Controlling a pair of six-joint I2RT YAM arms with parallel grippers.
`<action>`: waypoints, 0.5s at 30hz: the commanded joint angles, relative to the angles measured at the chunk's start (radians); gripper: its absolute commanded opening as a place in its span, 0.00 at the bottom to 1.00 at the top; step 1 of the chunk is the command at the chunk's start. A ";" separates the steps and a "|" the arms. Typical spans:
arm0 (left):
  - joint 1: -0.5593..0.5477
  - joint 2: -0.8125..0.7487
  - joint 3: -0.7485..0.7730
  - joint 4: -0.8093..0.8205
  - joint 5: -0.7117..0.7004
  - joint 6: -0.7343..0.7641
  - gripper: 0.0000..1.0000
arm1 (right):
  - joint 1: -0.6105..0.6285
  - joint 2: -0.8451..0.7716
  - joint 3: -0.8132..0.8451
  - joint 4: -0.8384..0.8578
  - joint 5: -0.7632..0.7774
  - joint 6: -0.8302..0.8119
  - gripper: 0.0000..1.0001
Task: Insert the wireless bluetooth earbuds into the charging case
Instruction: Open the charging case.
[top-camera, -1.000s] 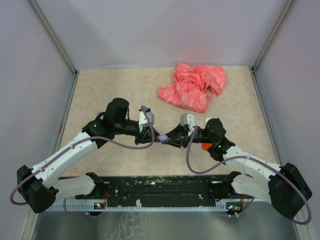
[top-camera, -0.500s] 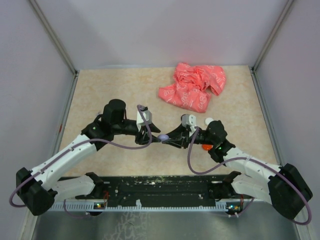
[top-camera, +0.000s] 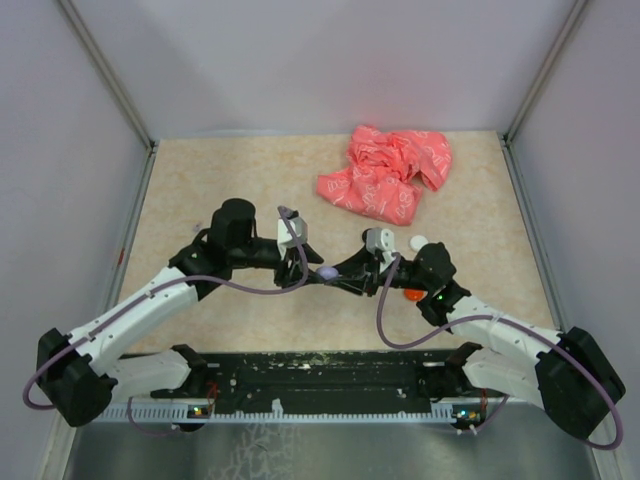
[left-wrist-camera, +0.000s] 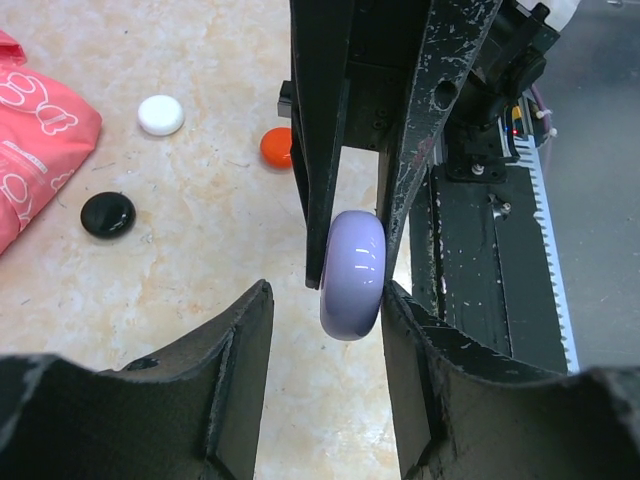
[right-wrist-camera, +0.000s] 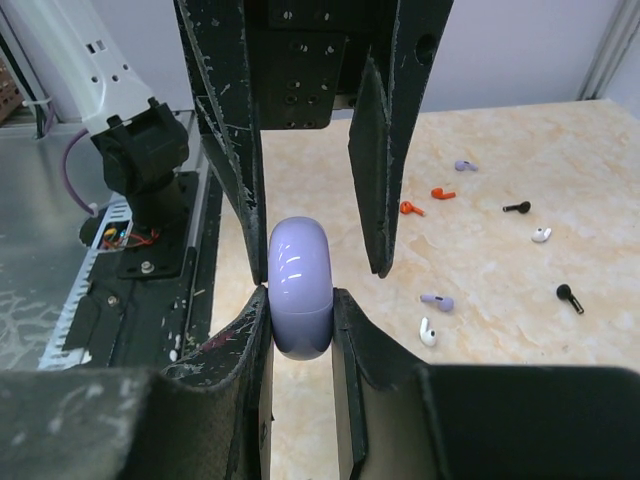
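A pale purple charging case (right-wrist-camera: 300, 255), closed, is held above the table between both arms at the centre (top-camera: 326, 272). My right gripper (right-wrist-camera: 300, 296) is shut on its lower half. My left gripper (left-wrist-camera: 326, 300) is open around the same case (left-wrist-camera: 352, 275); one of its fingers (right-wrist-camera: 232, 150) lies against the case, the other stands apart. Several tiny earbuds lie loose on the table in the right wrist view: pale purple (right-wrist-camera: 437, 300), white (right-wrist-camera: 427, 332), black (right-wrist-camera: 568, 296), orange (right-wrist-camera: 408, 208). They are hidden in the top view.
A crumpled pink bag (top-camera: 385, 172) lies at the back right. Round discs lie on the table: white (left-wrist-camera: 161, 114), black (left-wrist-camera: 108, 214), orange (left-wrist-camera: 276, 146). The black rail (top-camera: 330, 375) runs along the near edge.
Both grippers stay together at the case. The left wrist has turned a little. The right arm has shifted slightly, uncovering more of a white disc behind it.
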 joint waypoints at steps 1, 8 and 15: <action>0.007 0.004 -0.001 0.040 -0.041 -0.028 0.52 | -0.005 -0.010 0.000 0.075 -0.014 0.013 0.00; 0.041 -0.025 -0.018 0.096 -0.079 -0.091 0.51 | -0.005 0.012 -0.007 0.093 -0.033 0.018 0.00; 0.095 -0.043 -0.032 0.144 -0.054 -0.143 0.51 | -0.005 0.011 -0.013 0.101 -0.037 0.018 0.00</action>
